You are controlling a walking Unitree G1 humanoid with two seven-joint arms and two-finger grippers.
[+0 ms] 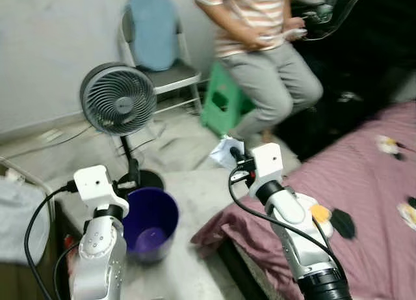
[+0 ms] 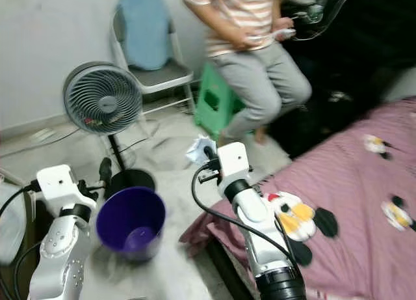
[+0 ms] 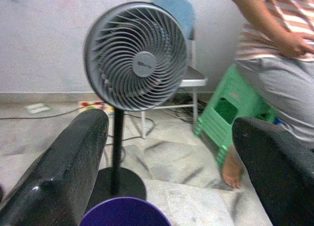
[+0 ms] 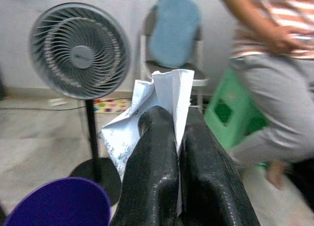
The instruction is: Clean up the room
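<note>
Right gripper's (image 4: 177,152) fingers pinch a crumpled paper (image 4: 147,108) beside the purple bin (image 1: 151,222); left gripper (image 3: 167,177), fingers spread, hovers above the bin's rim.

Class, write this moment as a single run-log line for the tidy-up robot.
right end effector: shut on crumpled paper | left end effector: open, above purple bin | nearby: fan, seated person

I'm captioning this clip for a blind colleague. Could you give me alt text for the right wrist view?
The right pincer is shut on a crumpled white paper, held up above the floor. To its lower left sits a purple bin, with a grey standing fan, a folding chair and a person on a green stool beyond.
</note>
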